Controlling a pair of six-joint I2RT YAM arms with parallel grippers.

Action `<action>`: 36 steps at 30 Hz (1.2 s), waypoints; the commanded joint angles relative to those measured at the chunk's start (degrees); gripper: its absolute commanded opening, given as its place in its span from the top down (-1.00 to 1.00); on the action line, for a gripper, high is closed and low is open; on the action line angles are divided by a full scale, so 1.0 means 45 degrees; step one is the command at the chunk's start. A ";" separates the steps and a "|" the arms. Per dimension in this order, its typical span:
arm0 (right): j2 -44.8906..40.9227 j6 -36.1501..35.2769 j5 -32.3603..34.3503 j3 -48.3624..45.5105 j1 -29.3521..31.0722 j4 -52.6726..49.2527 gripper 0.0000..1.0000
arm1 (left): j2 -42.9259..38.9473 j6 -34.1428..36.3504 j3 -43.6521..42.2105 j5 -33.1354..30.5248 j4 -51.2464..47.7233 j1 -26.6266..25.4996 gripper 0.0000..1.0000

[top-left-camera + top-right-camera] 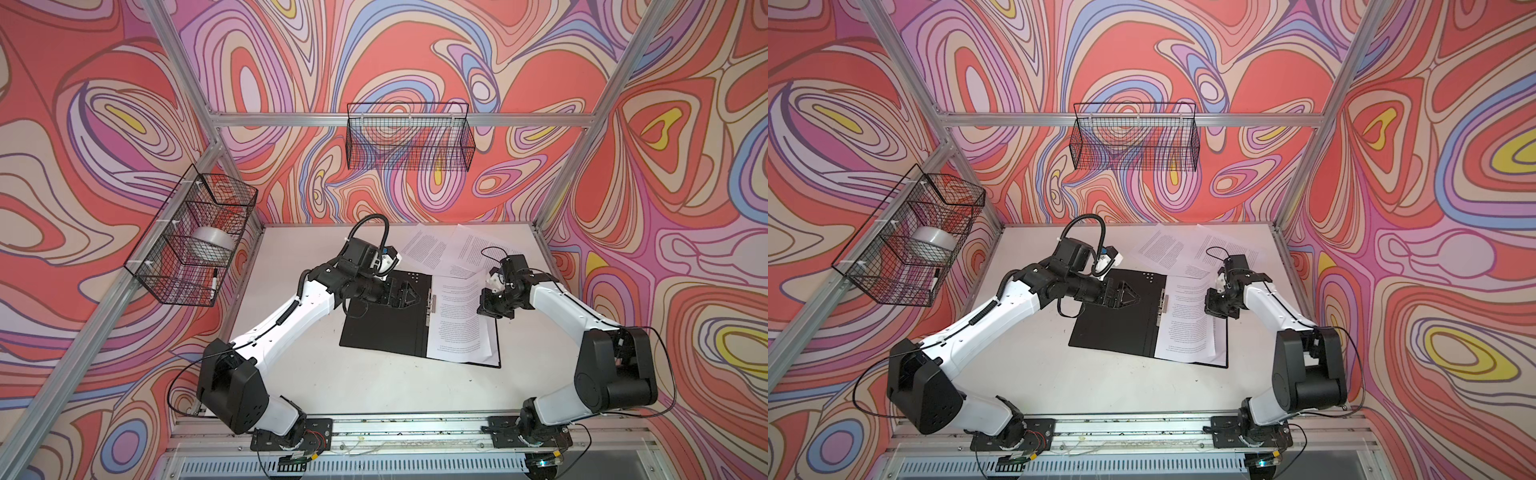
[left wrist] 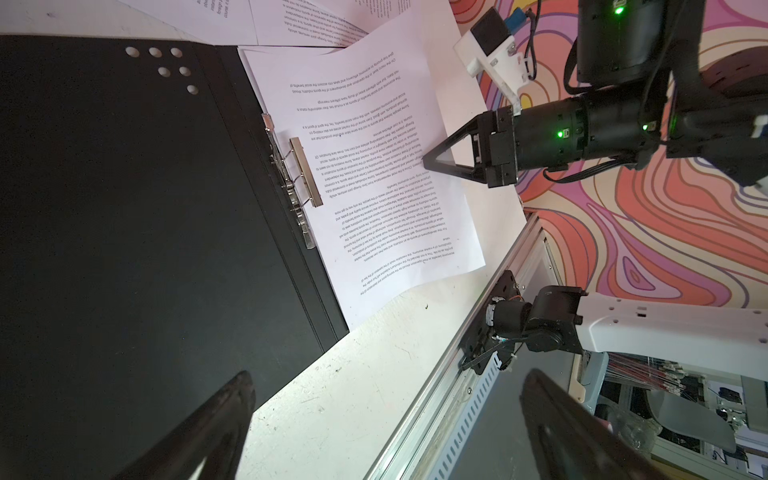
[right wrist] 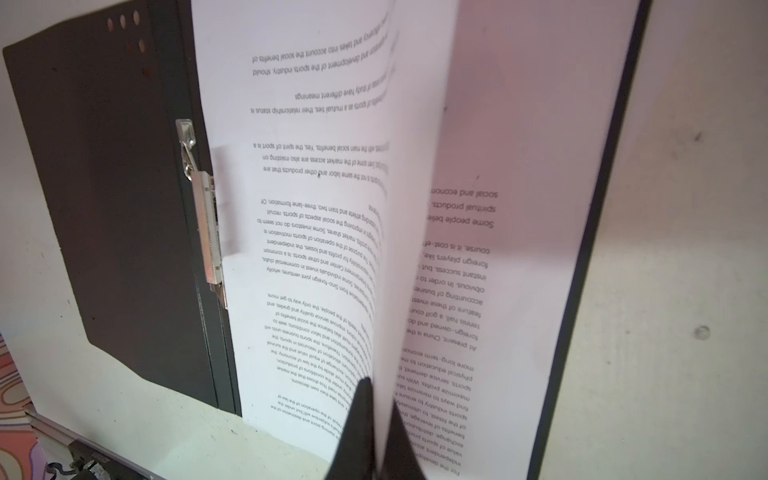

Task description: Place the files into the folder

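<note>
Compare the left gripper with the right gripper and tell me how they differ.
The left gripper stands wide open and empty. The right gripper is shut, pinching the edge of a printed sheet. The left gripper hangs over the bare black flap of the folder, while the right gripper is at the paper-filled side, beyond the metal clip. Both have black triangular fingers and are at the open folder.

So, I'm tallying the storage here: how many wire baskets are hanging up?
2. The left basket hangs at the side and holds a white roll; the back basket hangs at the rear, middle. None seems hidden.
</note>
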 commanded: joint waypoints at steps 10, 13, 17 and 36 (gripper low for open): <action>0.0442 -0.0052 0.0370 0.0046 -0.0003 0.0145 1.00 | 0.0253 0.0128 -0.0033 0.0199 -0.0159 0.0018 -1.00; 0.0422 -0.0053 0.0491 0.0056 -0.0013 0.0149 1.00 | 0.0273 0.0114 -0.0037 0.0202 -0.0160 0.0019 -1.00; 0.0566 -0.0053 0.0502 0.0066 -0.0003 0.0273 0.99 | 0.0281 0.0104 -0.0026 0.0234 -0.0174 0.0018 -1.00; 0.0456 0.0298 0.2294 0.0367 -0.0017 -0.0436 0.01 | 0.0370 0.0103 -0.0018 0.0265 -0.0191 0.0018 -1.00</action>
